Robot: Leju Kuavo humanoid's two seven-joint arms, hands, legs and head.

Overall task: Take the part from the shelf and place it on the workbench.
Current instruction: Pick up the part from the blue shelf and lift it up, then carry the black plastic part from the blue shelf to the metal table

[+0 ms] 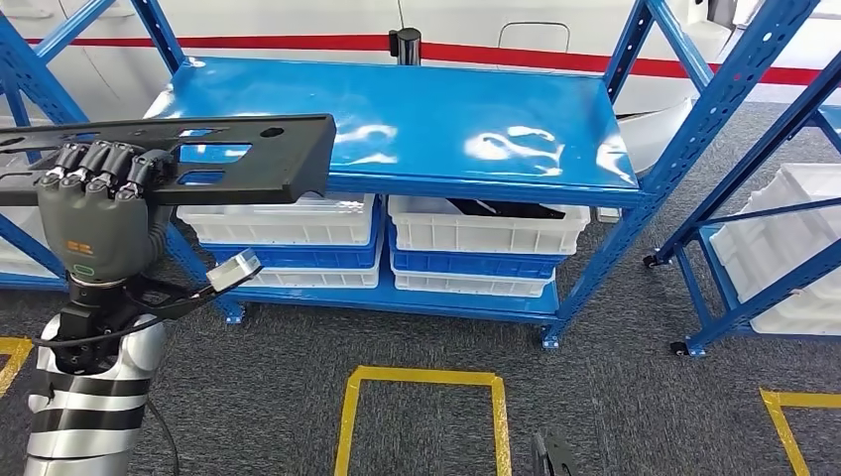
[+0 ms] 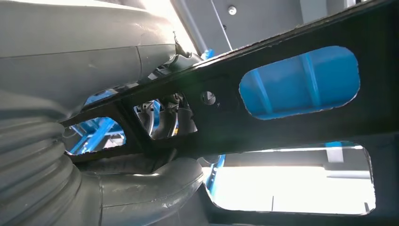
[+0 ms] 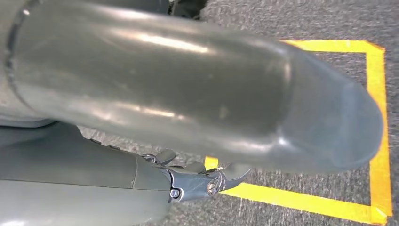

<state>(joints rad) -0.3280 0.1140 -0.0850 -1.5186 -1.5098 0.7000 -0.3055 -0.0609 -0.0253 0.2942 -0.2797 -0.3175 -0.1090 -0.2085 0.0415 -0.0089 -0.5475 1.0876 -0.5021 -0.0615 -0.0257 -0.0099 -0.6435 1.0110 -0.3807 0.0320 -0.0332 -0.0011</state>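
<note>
**Operator:** Report hand status.

**Technician:** The left hand (image 1: 96, 203) grasps the part (image 1: 228, 159): its fingers (image 1: 94, 167) curl over the near long edge and the thumb (image 2: 155, 186) presses from the underside. The right hand (image 3: 197, 113) hangs toward the carpet; its fingers lie extended and apart, holding nothing.

**Operator:** Where is the part relative to the left hand?

**Technician:** It extends sideways from the grasp in both directions, with its long free end reaching out over the front corner of the blue shelf (image 1: 417, 119). I cannot tell whether that end touches the shelf top.

**Operator:** Describe the part.

**Technician:** A flat, elongated black plate with rounded rectangular cut-outs and small round holes. It looks rigid, with a matte finish.

**Operator:** Procedure for this step?

**Technician:** Recommended: keep the plate level, draw it clear of the shelf uprights before turning, and maintain firm thumb pressure, since the overhanging length may lever against the grip.
</note>
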